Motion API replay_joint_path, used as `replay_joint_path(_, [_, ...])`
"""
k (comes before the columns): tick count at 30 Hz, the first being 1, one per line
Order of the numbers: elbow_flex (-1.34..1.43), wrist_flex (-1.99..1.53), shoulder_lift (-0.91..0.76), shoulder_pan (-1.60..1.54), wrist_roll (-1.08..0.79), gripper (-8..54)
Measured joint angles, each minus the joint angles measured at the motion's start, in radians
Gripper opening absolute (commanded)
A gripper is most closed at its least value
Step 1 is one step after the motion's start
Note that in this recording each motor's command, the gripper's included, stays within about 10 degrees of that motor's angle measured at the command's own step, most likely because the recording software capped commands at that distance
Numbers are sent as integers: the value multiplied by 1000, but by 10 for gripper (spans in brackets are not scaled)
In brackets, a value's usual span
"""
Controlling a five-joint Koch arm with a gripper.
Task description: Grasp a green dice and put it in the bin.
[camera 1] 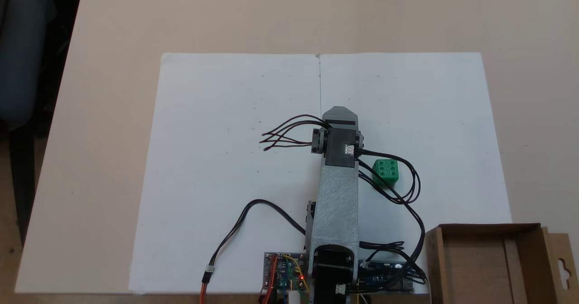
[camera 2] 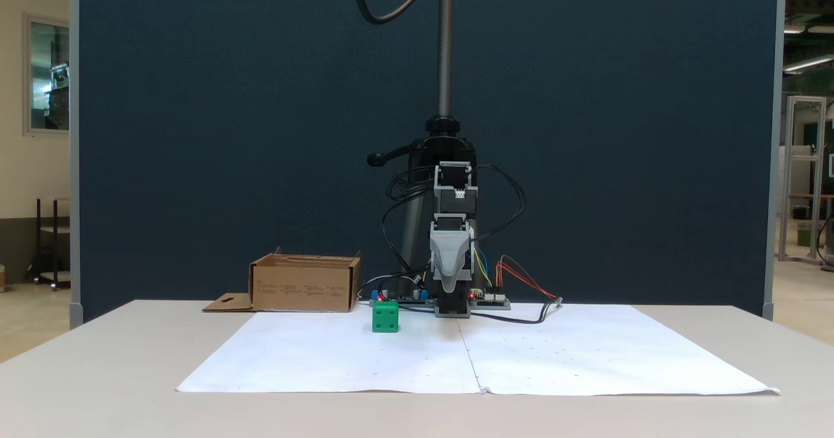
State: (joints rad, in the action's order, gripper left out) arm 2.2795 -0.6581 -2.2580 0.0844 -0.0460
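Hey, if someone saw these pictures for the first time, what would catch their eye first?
Probably the green dice, the brightest thing there, sitting on the white paper just right of the arm in the view from above. Next the arm itself, folded upright at the paper's near edge with black cables looping off it, its pincer pointing down. Then the brown bin, over a corner of the paper, left of the arm in the front view.

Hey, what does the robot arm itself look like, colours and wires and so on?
The arm has a flat grey plastic link with black motor blocks at the joints. Thin black cables loop out from both sides. Its gripper is pale grey and tapered.
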Motion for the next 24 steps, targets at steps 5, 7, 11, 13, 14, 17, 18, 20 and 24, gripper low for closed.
replay_joint_path(5, [-3,-2,2,20,-48,426])
replay_joint_path(7, [-9,-2,2,34,-78,426])
replay_joint_path(11, [-114,-6,2,89,-114,426])
replay_joint_path(13, [-140,-8,2,106,-137,426])
replay_joint_path(14, [-149,-9,2,120,-153,426])
replay_joint_path(17, [-149,-23,2,163,-229,433])
replay_joint_path(18, [-147,-38,2,187,-258,435])
replay_joint_path(20, [-149,-72,2,232,-310,437])
replay_joint_path(24, [-149,-147,2,308,-383,443])
